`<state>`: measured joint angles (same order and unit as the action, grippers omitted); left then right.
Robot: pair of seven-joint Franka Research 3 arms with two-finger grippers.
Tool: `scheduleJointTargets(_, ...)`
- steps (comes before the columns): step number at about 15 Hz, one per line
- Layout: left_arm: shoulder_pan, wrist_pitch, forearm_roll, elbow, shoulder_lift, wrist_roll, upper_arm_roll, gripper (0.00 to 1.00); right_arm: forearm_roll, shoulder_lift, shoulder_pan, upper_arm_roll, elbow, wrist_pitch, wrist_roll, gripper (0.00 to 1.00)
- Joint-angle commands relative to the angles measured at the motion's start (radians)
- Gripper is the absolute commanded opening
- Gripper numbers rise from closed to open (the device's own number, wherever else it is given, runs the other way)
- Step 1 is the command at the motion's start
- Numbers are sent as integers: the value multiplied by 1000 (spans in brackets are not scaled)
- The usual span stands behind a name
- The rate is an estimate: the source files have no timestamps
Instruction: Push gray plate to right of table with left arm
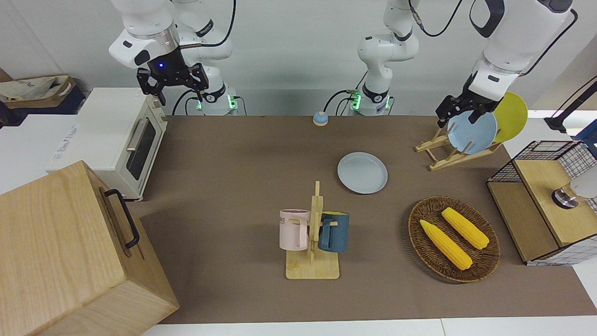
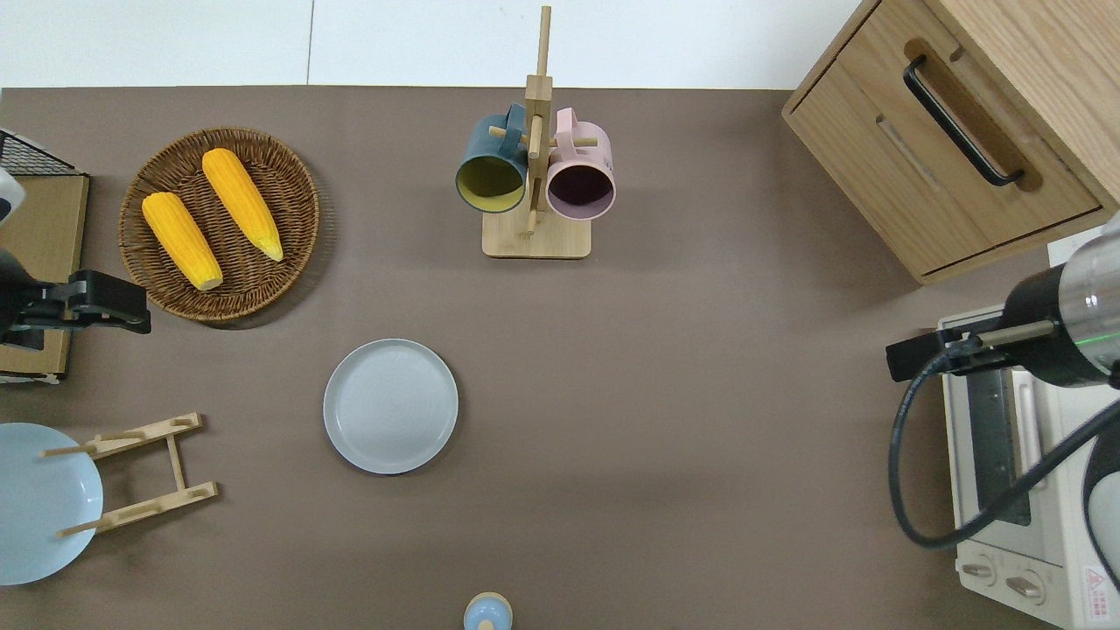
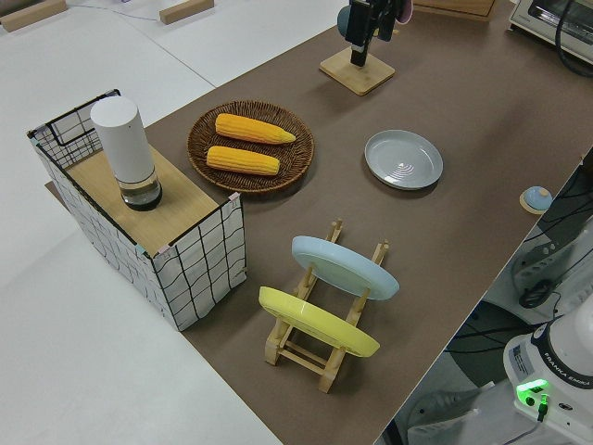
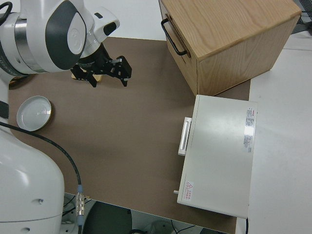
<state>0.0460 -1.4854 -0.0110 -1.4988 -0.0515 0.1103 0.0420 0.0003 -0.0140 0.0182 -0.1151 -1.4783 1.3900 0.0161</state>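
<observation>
Centre frame, gray plate (image 2: 390, 406) lies untouched on the table (image 2: 700, 437).
Left gripper (image 1: 459, 111), empty, fully open, hangs by the dish rack (image 1: 447, 151); your sweep may clip it.

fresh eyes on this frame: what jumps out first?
Probably the two yellow corn cobs in the wicker basket toward the left arm's end of the table. Next, the gray plate lying alone mid-table, nearer to the robots than the mug rack with its pink and teal mugs. The left gripper hangs by the dish rack, not touching the plate.
</observation>
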Motion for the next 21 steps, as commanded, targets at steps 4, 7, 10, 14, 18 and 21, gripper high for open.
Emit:
scheduleJointTargets(4,3,17,6,5,7,-1,-20,1000,6,-3,-20,-17,9,-16,13,983)
scheduleJointTargets(7,2,17,-1,5,7,-3,-20,1000,6,-3,-20,-15,9,-16,13,983)
scheduleJointTargets(10,-1,19,3,5,7,-1,-10,1000,6,-3,-20,-17,9,-16,13,983)
scheduleJointTargets(14,2,17,58,-3,7,14,-10,1000,4,-3,-20,-15,9,-16,13,983)
scheduleJointTargets(18,-4,19,75,-56,10,15,-16,1000,4,-3,-20,-15,9,-16,13,983)
scheduleJointTargets(21,-9,-39,72,-158,53,19,-10,1000,4,-3,-20,-15,9,-16,13,983)
